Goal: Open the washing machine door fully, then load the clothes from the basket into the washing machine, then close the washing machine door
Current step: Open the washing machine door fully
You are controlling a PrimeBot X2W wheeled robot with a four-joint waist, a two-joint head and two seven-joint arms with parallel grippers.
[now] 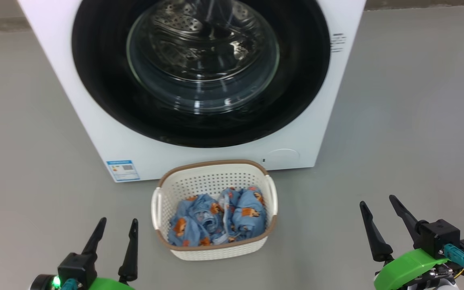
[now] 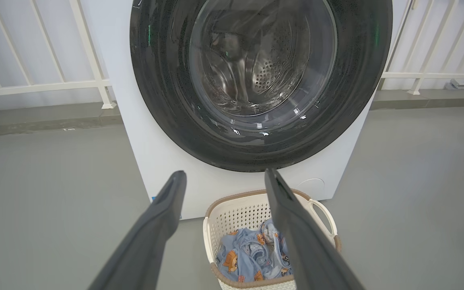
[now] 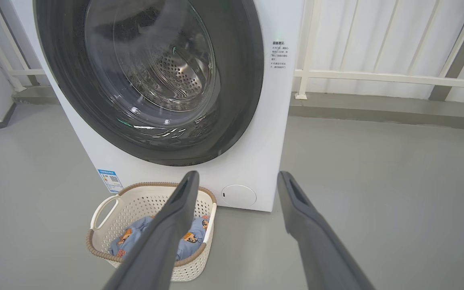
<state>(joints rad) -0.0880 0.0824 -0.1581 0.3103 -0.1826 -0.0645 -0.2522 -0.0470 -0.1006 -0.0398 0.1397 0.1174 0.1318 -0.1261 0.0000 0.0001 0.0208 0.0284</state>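
1. The washing machine door (image 1: 95, 80) sits closed against the washing machine (image 1: 296, 141); its black rim and glass bowl bar the way to the drum.
2. The basket (image 1: 211, 183) stands on the floor (image 1: 34, 161) just before the machine, at the middle; its far rim may touch the front panel, hard to tell.
3. The clothes (image 1: 215, 219) lie uncovered, reachable from above.
4. Bare floor runs left and right of the basket, where the left hand (image 1: 119, 220) and right hand (image 1: 377, 200) hover with fingers spread, well apart from it.
5. A white railing (image 3: 376, 76) stands far behind.
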